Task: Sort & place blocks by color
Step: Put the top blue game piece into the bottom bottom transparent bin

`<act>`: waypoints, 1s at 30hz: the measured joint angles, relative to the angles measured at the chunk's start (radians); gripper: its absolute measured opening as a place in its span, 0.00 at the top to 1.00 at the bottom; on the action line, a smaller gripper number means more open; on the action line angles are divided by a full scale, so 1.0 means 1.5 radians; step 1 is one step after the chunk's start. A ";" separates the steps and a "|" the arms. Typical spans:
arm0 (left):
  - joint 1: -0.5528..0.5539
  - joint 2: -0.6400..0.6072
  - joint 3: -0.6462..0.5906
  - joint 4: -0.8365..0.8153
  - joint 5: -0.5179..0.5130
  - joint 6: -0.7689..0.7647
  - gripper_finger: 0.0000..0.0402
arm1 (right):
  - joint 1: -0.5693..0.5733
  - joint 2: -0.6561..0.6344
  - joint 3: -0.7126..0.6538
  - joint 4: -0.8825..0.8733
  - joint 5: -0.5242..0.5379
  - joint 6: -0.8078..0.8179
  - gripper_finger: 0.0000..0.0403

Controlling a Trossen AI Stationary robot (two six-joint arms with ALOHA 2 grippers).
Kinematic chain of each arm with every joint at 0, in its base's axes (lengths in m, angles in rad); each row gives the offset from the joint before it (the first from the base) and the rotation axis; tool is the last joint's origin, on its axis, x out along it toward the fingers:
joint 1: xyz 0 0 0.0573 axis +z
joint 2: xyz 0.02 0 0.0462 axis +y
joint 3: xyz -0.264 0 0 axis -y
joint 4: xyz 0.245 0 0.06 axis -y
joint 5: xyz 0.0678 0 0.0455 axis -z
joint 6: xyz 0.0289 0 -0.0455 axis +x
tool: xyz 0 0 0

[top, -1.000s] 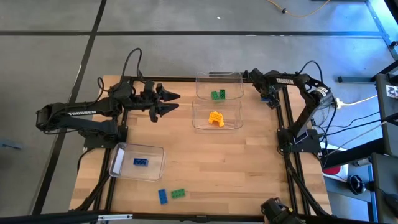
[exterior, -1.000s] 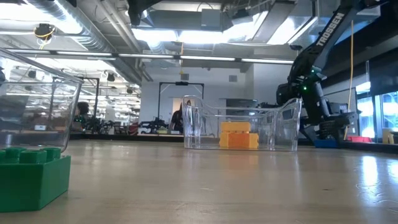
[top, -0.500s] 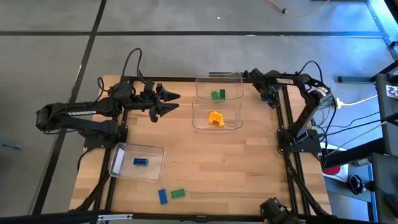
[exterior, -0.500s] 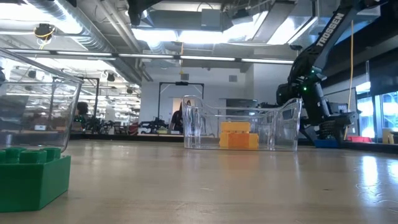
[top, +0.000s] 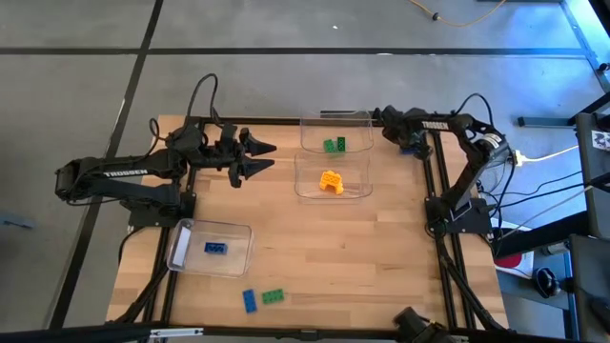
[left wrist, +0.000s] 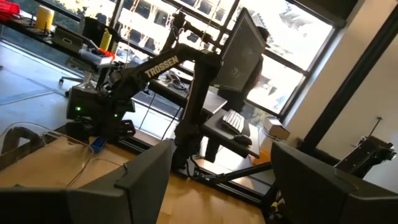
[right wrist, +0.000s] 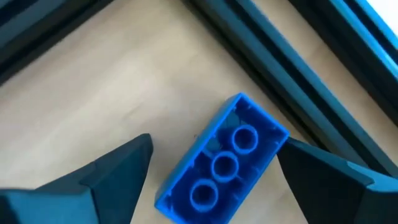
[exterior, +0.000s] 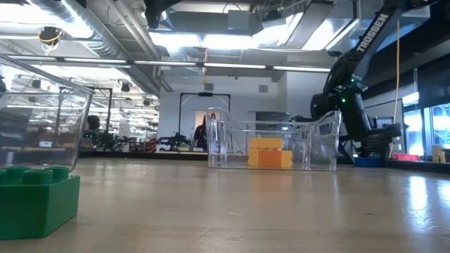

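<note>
Blue blocks: 1 in the near-left bin (top: 215, 249), 1 by a green one (top: 274, 296) (near edge), 1 at the far-right corner (right wrist: 221, 163).

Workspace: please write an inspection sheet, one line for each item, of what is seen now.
Surface: wooden table, dry and bare between the bins.
Job's things: green blocks in far bin; orange blocks in next bin; blue block in near bin; blue block and green block loose; blue brick lying underside up.
Clutter: nothing seen.
Grippers: left gripper open, empty; right gripper open astride the blue brick.
Cables: on floor beside right arm.
Surroundings: office room, monitors.
</note>
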 joint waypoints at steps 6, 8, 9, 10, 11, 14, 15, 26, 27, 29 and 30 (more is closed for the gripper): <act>0.000 0.000 0.000 0.000 0.000 -0.001 0.34 | 0.043 0.000 -0.001 0.021 -0.004 -0.015 0.13; 0.000 0.000 0.000 0.000 0.000 -0.011 0.34 | 0.057 0.000 -0.001 0.045 0.001 -0.030 0.13; 0.000 0.000 0.000 0.000 0.001 -0.016 0.34 | 0.060 0.001 -0.001 0.054 0.006 -0.037 0.13; 0.000 0.000 0.000 0.000 0.002 -0.018 0.34 | 0.061 0.001 -0.001 0.060 0.008 -0.037 0.13; 0.000 0.000 0.000 0.000 0.003 -0.019 0.34 | 0.061 0.001 -0.001 0.060 0.007 -0.025 0.13; 0.000 0.000 0.000 0.000 0.008 -0.023 0.34 | 0.060 0.001 -0.001 0.049 -0.010 0.078 0.13; 0.000 0.000 0.000 0.000 0.008 -0.032 0.34 | 0.060 0.001 -0.001 0.045 -0.015 0.110 0.13; 0.000 0.000 0.000 0.000 0.012 -0.053 0.34 | 0.058 -0.001 0.000 0.022 -0.009 0.339 0.13; 0.000 0.000 0.000 0.000 0.012 -0.053 0.34 | 0.058 -0.001 0.000 0.022 -0.006 0.354 0.13; 0.000 0.000 0.000 0.000 0.012 -0.053 0.34 | 0.058 -0.001 -0.001 0.023 0.004 0.377 0.13; 0.000 0.000 0.000 0.000 0.012 -0.053 0.34 | 0.058 -0.001 -0.001 0.023 0.008 0.387 0.13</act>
